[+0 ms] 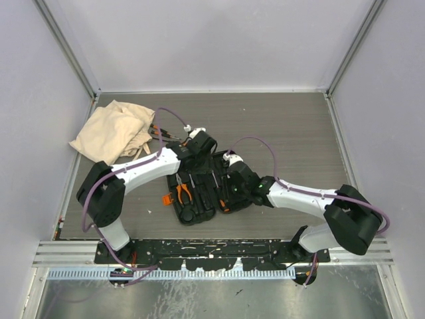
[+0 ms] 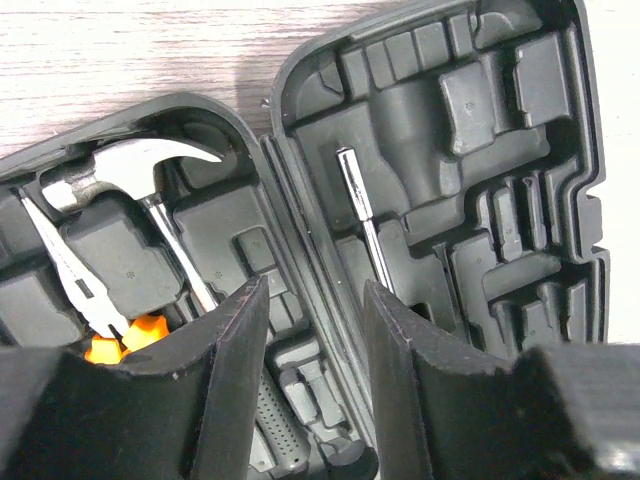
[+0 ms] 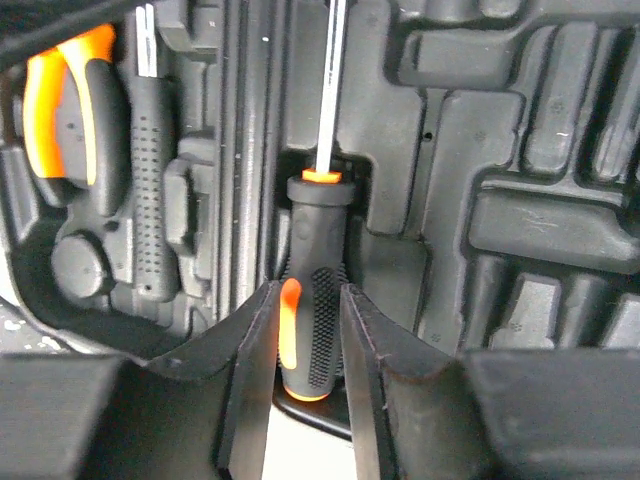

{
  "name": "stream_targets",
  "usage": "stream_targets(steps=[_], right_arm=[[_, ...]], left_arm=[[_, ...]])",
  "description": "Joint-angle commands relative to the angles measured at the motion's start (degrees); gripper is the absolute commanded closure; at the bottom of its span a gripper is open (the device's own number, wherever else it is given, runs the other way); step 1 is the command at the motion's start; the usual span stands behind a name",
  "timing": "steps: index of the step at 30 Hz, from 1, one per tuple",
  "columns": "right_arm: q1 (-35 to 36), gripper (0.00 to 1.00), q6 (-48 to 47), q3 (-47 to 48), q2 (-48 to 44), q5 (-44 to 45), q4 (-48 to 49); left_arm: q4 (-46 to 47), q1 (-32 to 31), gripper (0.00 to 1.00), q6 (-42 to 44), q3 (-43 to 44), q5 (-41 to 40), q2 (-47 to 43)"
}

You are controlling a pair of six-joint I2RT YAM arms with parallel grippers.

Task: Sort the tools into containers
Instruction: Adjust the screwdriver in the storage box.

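A black moulded tool case [image 1: 199, 209] lies open in the middle of the table. Its left half holds a claw hammer [image 2: 140, 175] and orange-handled pliers [image 1: 183, 193]. My left gripper [image 2: 312, 300] is open and empty, hovering over the case hinge, with nothing between its fingers [image 2: 235, 340]. My right gripper [image 3: 308, 300] is closing on the orange-and-black handle of a screwdriver [image 3: 312, 235], which lies in a slot of the right half of the case [image 3: 520, 230]. The screwdriver's steel shaft also shows in the left wrist view [image 2: 362, 215].
A crumpled beige cloth bag [image 1: 113, 129] lies at the back left, with a few more tools [image 1: 159, 136] by its right edge. The pliers [image 3: 60, 110] and the hammer's dotted grip [image 3: 150, 180] sit left of the case hinge. Walls enclose the table.
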Motion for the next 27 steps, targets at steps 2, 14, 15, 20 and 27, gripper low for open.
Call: stream_targets(steps=[2, 14, 15, 20, 27], right_arm=[[1.95, 0.68, -1.17, 3.45, 2.31, 5.22, -2.96], [3.27, 0.74, -0.35, 0.45, -0.41, 5.41, -4.93], [3.27, 0.73, -0.28, -0.07, -0.71, 5.21, -4.61], [3.28, 0.73, 0.31, -0.92, -1.18, 4.8, -3.72], [3.28, 0.73, 0.35, -1.09, -1.9, 5.97, -3.81]], left_arm=[[2.84, 0.6, 0.56, -0.03, -0.53, -0.06, -1.79], [2.45, 1.03, 0.57, -1.41, 4.27, 1.08, 3.07], [2.27, 1.06, 0.58, -1.41, 5.04, 1.05, 3.8], [0.9, 1.5, 0.69, -2.16, 9.09, 1.6, 8.17], [-1.32, 1.77, 0.78, -2.9, 13.13, 1.89, 12.29]])
